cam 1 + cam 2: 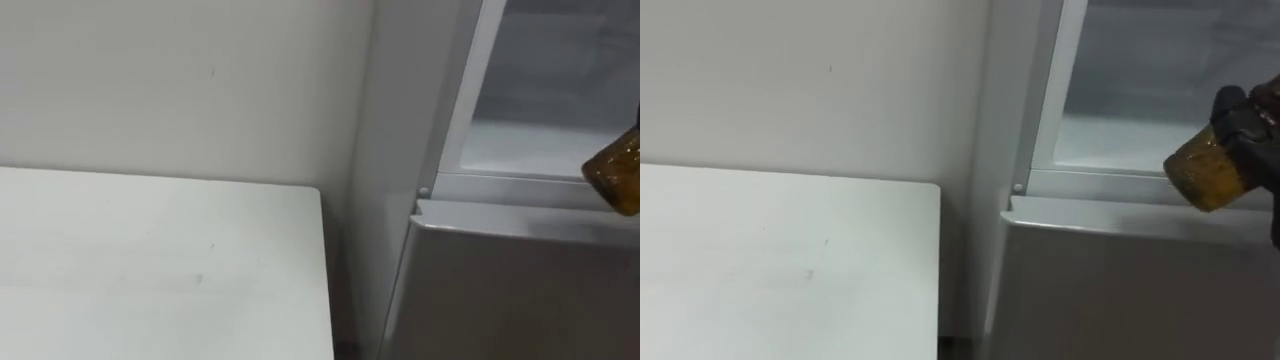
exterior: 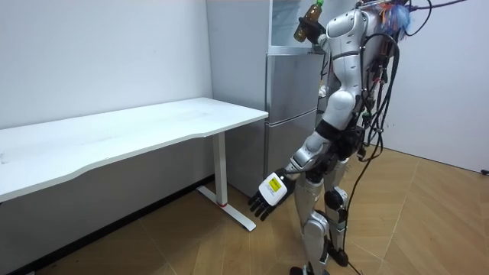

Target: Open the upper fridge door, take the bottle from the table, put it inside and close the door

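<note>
1. Upper fridge compartment (image 1: 1120, 140) stands open, ahead-left of the right robot hand (image 1: 1252, 125).
2. Bottle (image 1: 1203, 172) is gripped in that hand's curled fingers, long axis tilted, base leading, level with the sill.
3. Left robot hand (image 2: 267, 197) hangs low, fingers relaxed, farther from the fridge.

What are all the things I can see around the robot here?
bottle: one, amber-brown with a green cap, held up tilted at the upper fridge opening.
fridge: one, silver-grey, against the wall right of the table; upper compartment open and white inside, lower door shut.
table: one, white, along the wall.
floor: wooden, light brown.
right hand: one, dark, curled round the bottle.
left hand: one, dark, hanging low with straight fingers, near the table's foot.
</note>
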